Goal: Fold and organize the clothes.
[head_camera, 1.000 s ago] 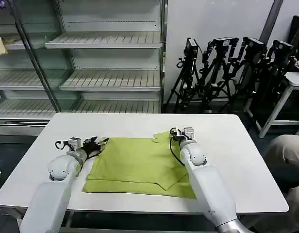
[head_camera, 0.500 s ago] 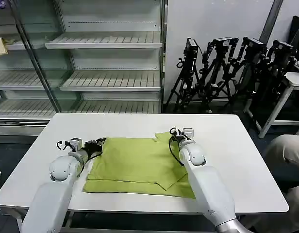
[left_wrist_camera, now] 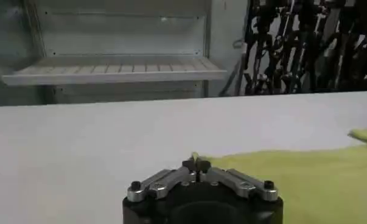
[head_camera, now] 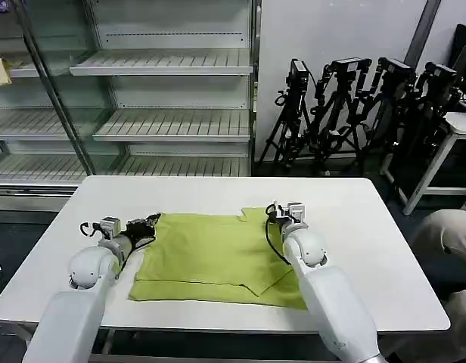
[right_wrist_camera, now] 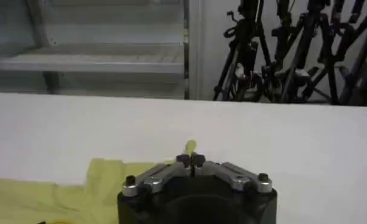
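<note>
On the table (head_camera: 354, 219), the left gripper (head_camera: 153, 223) and right gripper (head_camera: 277, 211) each pinch a far corner of the T-shirt (head_camera: 210, 253).

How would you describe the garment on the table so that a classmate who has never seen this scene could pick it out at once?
Find the white table in front of the metal shelves. On the middle of it lies the T-shirt, partly folded, with the left gripper pinching its far left corner and the right gripper pinching its far right edge. It is the one lime yellow-green thing on the white tabletop.
</note>
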